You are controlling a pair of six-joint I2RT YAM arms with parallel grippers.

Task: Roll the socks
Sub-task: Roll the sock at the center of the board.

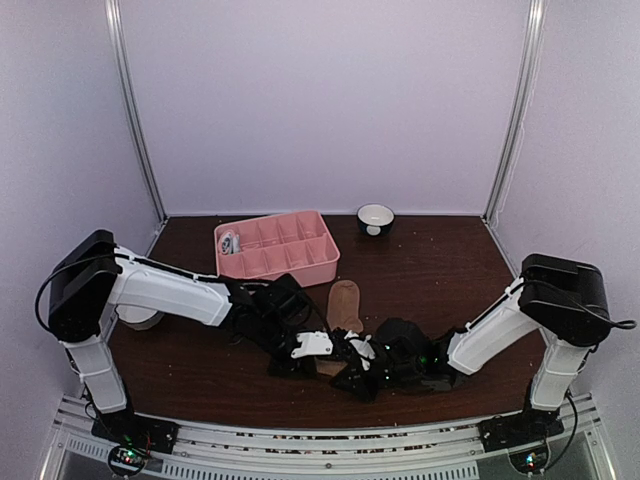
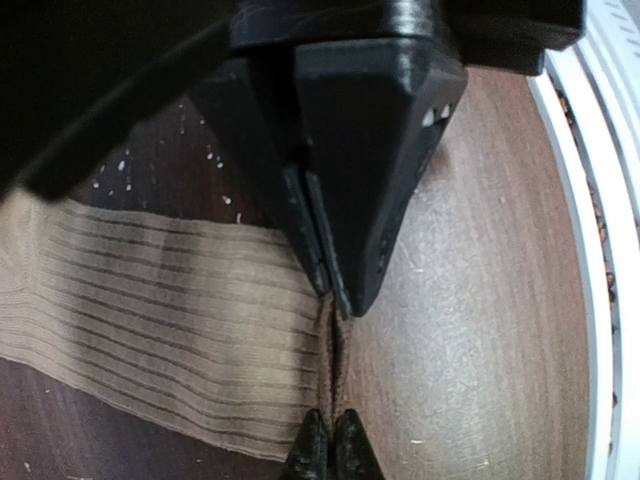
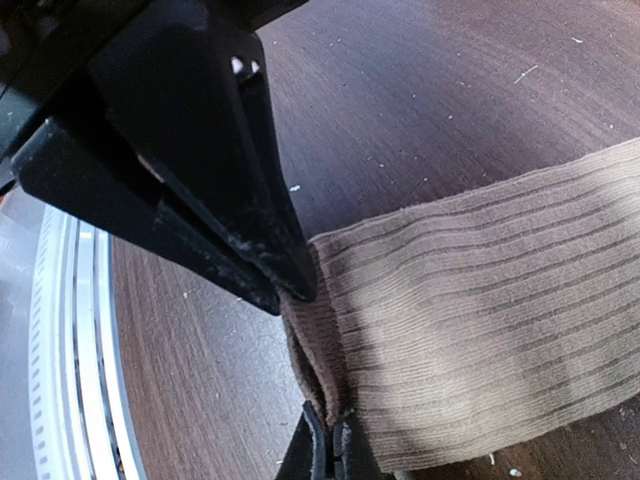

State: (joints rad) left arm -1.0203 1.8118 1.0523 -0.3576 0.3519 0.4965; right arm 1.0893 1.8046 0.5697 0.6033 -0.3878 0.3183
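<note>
Dark counter [image 1: 450, 270]: tan sock [image 1: 345, 305] lies lengthwise front-to-back; left gripper [image 2: 335, 300] and right gripper [image 3: 296, 290] both clamp its near cuff, side by side.

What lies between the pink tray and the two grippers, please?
The tan sock lies there, from near the pink tray to the left gripper and right gripper, both shut on its end; the top view shows it.

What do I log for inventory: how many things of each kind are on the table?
tan-brown sock: 1
pink tray: 1
bowl: 1
unclear small item in tray: 1
pale object under left arm: 1
Total: 5
</note>
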